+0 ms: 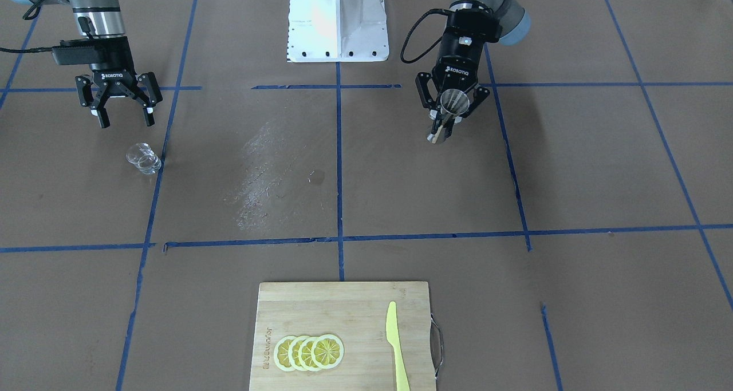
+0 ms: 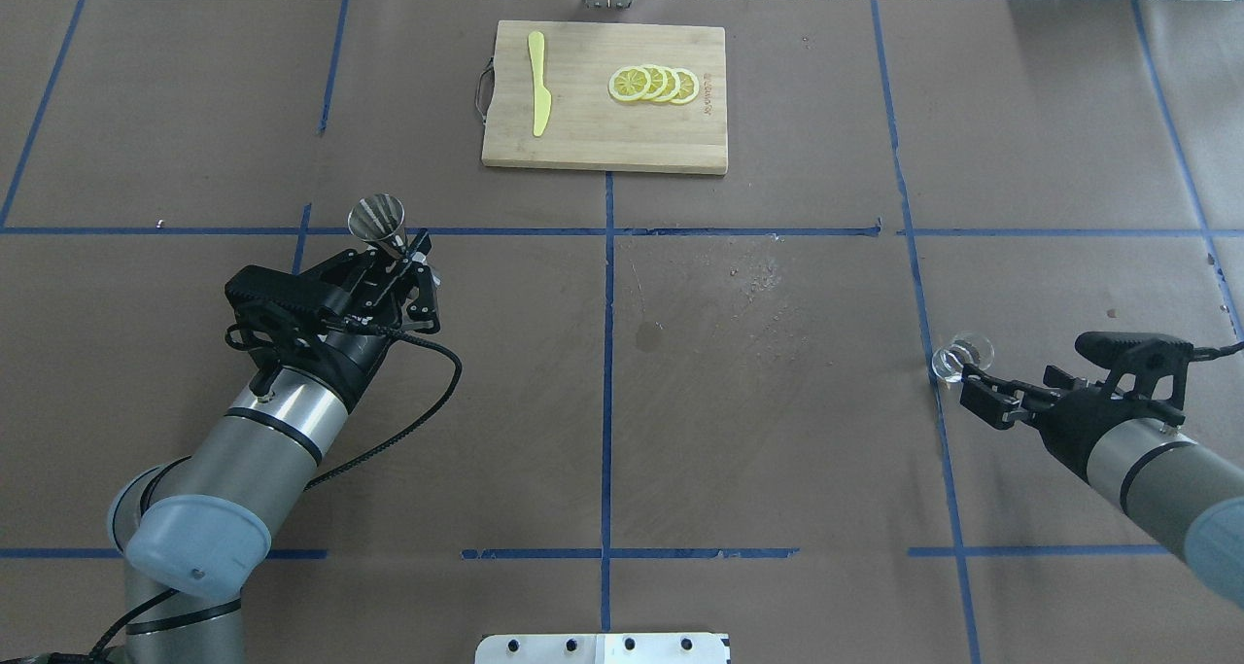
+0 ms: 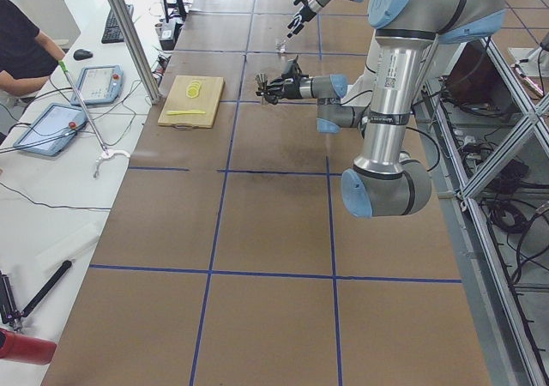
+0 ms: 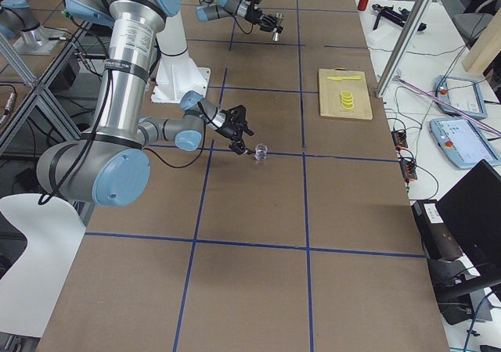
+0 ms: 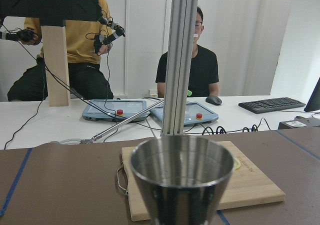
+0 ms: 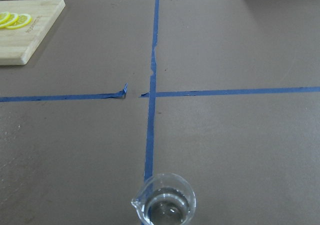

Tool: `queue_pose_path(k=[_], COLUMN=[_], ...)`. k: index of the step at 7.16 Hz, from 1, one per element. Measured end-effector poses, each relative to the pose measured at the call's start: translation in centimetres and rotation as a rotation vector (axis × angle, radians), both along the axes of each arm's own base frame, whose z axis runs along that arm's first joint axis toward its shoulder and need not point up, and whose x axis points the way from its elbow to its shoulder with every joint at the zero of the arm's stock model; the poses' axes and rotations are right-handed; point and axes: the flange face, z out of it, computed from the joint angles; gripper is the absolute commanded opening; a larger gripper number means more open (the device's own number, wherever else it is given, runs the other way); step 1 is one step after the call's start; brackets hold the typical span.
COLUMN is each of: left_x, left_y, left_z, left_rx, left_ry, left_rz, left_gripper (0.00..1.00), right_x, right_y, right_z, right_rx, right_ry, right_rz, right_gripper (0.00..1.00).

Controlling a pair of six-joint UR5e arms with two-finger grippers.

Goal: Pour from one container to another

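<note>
The clear glass cup [image 1: 143, 158] stands upright on the brown table beside a blue tape line, with a little liquid in its bottom [image 6: 165, 204]. My right gripper [image 1: 127, 119] hangs open just behind it, apart from the cup [image 2: 962, 356]. My left gripper [image 1: 449, 122] is shut on the steel jigger [image 1: 454, 102] and holds it upright above the table, mouth up. The bottom middle of the left wrist view is filled by the jigger's upper cone [image 5: 182, 177], and its lower part is cut off there. From overhead, the jigger [image 2: 378, 220] juts beyond the left gripper [image 2: 398, 251].
A wooden cutting board [image 1: 320, 311] with lemon slices [image 1: 309, 352] and a yellow knife [image 1: 395, 345] lies at the table's far side from the robot. A wet streak [image 1: 260, 173] marks the middle of the table. Two people [image 5: 195, 60] sit past that far edge.
</note>
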Motion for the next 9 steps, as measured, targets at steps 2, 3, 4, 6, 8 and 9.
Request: queue_pose_path(k=[2,3,4,6,8,9], left_x=[0.0,0.0,0.0,-0.1,-0.1,-0.1], left_y=[0.0,0.0,0.0,-0.1,-0.1,-0.1], left_z=[0.0,-0.1,-0.1,-0.1,-0.1,-0.1], left_rx=[0.0,0.0,0.0,0.0,0.0,0.0], left_ry=[0.001,0.001,0.001,0.0,0.001,0.001], left_rz=[0.0,0.0,-0.001,-0.002,-0.002,-0.002], left_gripper=[0.0,0.0,0.0,0.0,0.0,0.0], right_x=[-1.6,-2.4,-3.0,-4.5,-5.6,-6.3], right_y=[-0.1,-0.2,-0.2,-0.4,-0.5,-0.6], right_z=[2.3,2.6,2.8,3.3,4.1,4.7], right_rx=[0.074,0.099,0.112,0.126,0.137,0.14], right_ry=[0.022,0.023,0.025,0.034,0.058,0.068], right_rz=[0.067,0.087,0.094,0.102,0.099,0.098], right_gripper=[1.0,1.0,1.0,1.0,1.0,1.0])
